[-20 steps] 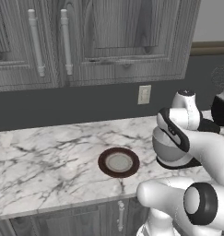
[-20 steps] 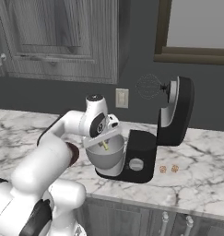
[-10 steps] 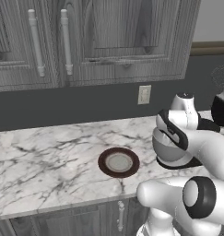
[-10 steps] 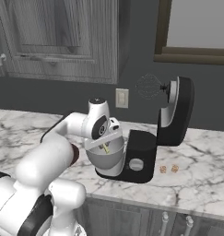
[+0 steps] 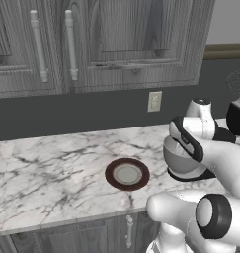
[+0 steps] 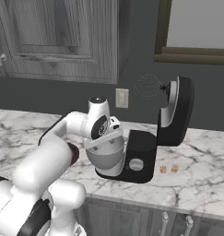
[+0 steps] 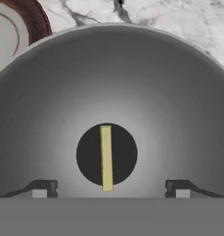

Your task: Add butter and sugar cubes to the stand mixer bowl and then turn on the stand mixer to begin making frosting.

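In the hand view I look straight down into the grey stand mixer bowl [image 7: 109,83]. The pale yellow butter [image 7: 105,156] lies loose on the dark round spot at its bottom. My gripper [image 7: 109,186] is open over the bowl, its fingertips [image 7: 44,186] wide apart and touching nothing. From the right base, the gripper [image 6: 106,138] hangs just above the bowl [image 6: 104,159], which sits on the base of the black stand mixer [image 6: 178,110]. The mixer's head is tilted back with the whisk raised. Two sugar cubes [image 6: 168,169] lie on the counter to the right of the mixer base.
A dark brown plate [image 5: 127,174] with a grey centre lies on the marble counter left of the bowl [image 5: 178,160]. A silver knob [image 6: 136,164] sits on the mixer base. Cabinets hang above, and a wall outlet [image 5: 154,101] is behind.
The gripper has gone from shut to open above the bowl. The butter it held now lies at the bowl's bottom.
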Robot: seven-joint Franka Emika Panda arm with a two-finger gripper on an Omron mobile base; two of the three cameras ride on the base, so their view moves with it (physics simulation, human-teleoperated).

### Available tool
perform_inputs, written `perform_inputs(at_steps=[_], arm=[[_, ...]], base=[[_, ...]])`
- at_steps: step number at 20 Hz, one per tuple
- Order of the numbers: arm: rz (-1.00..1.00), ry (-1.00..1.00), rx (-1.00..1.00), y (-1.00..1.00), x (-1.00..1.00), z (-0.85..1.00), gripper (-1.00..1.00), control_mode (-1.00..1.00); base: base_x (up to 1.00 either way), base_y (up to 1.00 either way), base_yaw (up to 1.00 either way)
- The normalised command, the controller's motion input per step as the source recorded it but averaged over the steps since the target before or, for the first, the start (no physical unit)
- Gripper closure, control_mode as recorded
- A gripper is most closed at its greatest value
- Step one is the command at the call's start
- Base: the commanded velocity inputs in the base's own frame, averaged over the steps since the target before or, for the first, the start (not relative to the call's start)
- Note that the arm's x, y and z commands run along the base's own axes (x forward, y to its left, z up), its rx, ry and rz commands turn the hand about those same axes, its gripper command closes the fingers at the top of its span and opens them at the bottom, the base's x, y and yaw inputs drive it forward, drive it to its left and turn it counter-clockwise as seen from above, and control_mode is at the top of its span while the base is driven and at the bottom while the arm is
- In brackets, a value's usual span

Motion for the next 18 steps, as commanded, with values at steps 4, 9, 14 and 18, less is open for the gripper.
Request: perform_inputs(at_steps=[4, 9, 14, 18], arm=[[0.0, -0.17, 0.0, 0.05, -0.48, 0.56, -1.0, -1.0], [-0.03, -0.12, 0.02, 0.12, -0.59, 0.47, -1.0, -1.0], [-0.06, -0.11, 0.07, -0.1, -0.77, 0.2, -1.0, -1.0], [-0.08, -0.11, 0.13, -0.53, -0.9, 0.0, -1.0, -1.0]], base=[[0.0, 0.0, 0.0], [0.0, 0.0, 0.0], [0.0, 0.0, 0.0], [0.0, 0.0, 0.0]])
